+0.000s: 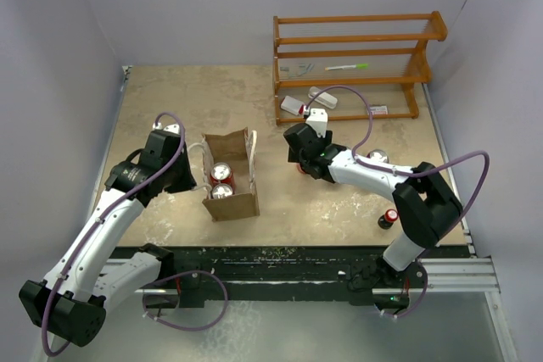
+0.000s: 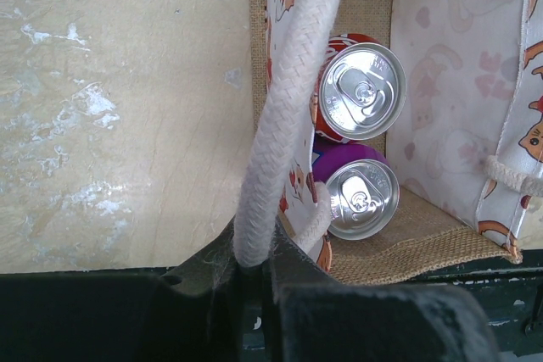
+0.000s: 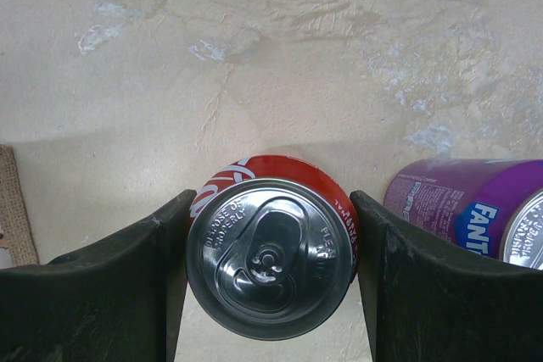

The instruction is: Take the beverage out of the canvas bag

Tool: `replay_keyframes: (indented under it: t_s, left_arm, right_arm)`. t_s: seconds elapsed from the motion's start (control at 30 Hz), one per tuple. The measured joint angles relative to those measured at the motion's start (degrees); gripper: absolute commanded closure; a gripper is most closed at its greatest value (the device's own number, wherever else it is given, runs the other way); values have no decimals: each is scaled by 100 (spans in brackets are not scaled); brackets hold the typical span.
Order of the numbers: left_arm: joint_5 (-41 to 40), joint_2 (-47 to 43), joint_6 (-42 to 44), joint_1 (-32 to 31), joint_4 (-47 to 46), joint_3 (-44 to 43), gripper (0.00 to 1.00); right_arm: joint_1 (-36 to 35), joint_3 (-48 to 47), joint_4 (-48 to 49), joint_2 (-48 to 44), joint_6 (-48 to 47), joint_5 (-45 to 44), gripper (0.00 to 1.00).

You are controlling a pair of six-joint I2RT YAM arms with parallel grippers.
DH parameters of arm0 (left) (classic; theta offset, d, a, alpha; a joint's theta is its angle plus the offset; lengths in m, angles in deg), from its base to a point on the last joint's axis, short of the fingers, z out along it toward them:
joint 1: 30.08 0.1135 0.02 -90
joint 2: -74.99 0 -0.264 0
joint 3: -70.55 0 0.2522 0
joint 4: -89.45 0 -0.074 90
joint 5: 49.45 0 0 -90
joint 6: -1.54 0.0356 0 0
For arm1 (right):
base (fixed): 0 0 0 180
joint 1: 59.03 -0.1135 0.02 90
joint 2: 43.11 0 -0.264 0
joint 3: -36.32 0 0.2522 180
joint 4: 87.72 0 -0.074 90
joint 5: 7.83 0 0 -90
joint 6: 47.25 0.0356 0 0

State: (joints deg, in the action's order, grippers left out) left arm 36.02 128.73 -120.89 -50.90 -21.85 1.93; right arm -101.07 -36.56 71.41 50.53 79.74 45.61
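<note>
Tan-brown canvas bag [image 1: 242, 206] stands upright and open on the beige table top [image 1: 356, 209], in front of the left arm. Inside it I see two drink cans close together, silver lids up: a red can [image 2: 361, 91] on the far side and a purple can [image 2: 361, 197] nearer. The left gripper [image 2: 254, 273] is closed tight on one white rope handle [image 2: 288, 108] at the bag's left side (the rope runs straight down between its dark fingers). The right gripper [image 3: 270, 201] is well apart from the bag, to its right, and its two fingers [image 3: 127, 277] are clamped on the sides of another red drink can [image 3: 270, 260], upright, lid up. Whether this can rests on the table or hangs just above it, I cannot tell. Just beside it, on the right, is a purple Fanta can [image 3: 462, 209]. At the back stands an orange-brown wooden rack [image 1: 356, 40].
</note>
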Motion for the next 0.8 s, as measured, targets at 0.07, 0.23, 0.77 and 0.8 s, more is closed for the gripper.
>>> replay_keyframes:
  t_s: [0.07, 0.23, 0.77, 0.8]
  left_arm:
    - [0, 0, 0, 0, 0, 0, 100]
    - [-7, 0, 0, -33, 0, 0, 100]
    - [-109, 37, -101, -96, 26, 0, 100]
    - [-120, 28, -105, -103, 28, 0, 100]
  right_arm:
    - [2, 0, 0, 0, 2, 0, 63]
    - [7, 0, 0, -2, 0, 7, 45]
    - [7, 7, 17, -358, -170, 308, 16]
    - [7, 0, 7, -361, -195, 308, 16]
